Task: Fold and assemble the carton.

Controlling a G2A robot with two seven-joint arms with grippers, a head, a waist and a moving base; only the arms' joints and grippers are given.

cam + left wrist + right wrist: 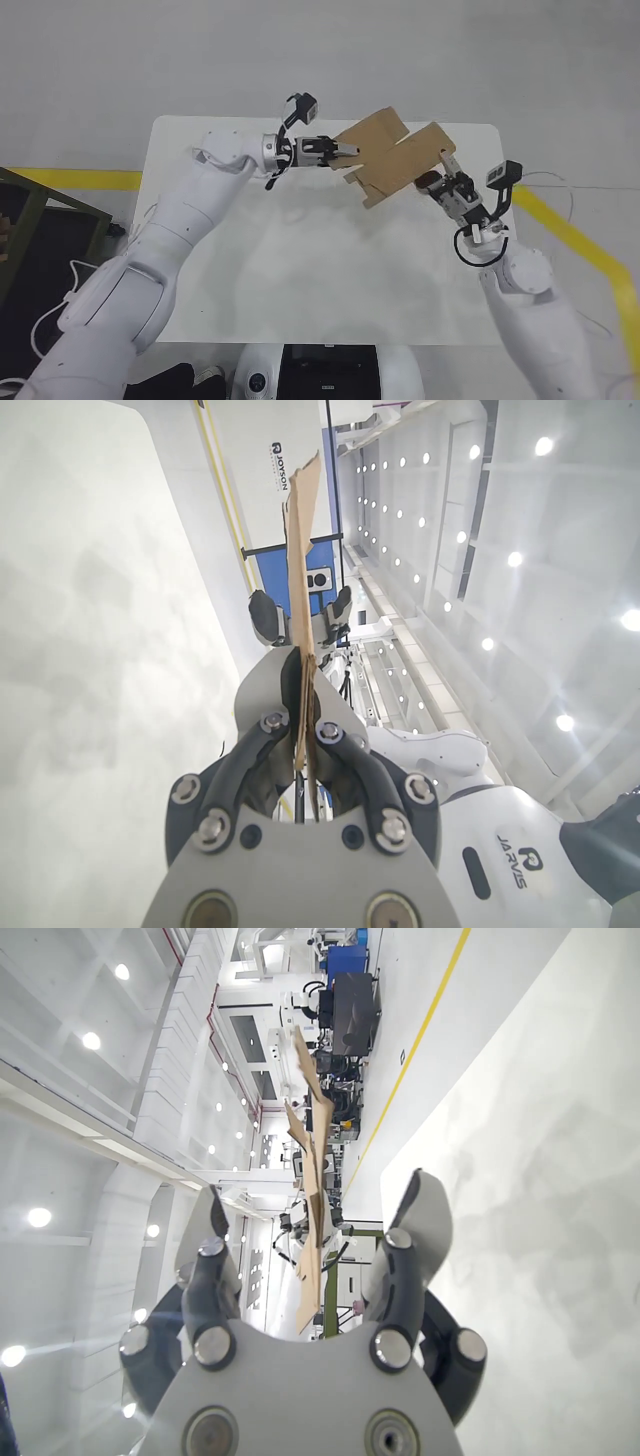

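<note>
A flat brown carton (395,152) is held in the air above the far part of the white table (320,270). My left gripper (350,152) is shut on its left edge; in the left wrist view the carton (302,590) shows edge-on, clamped in that gripper (301,680). My right gripper (440,182) sits at the carton's right end, open, one finger on each side of the sheet. The right wrist view shows the carton (315,1208) edge-on in the wide gap of the right gripper (320,1200), touching neither finger. In the left wrist view the right gripper (305,610) straddles the far end.
The white table's far edge (320,120) lies just beyond the carton. A yellow floor line (560,225) runs past the right side. A dark frame (30,220) stands off the table's left side.
</note>
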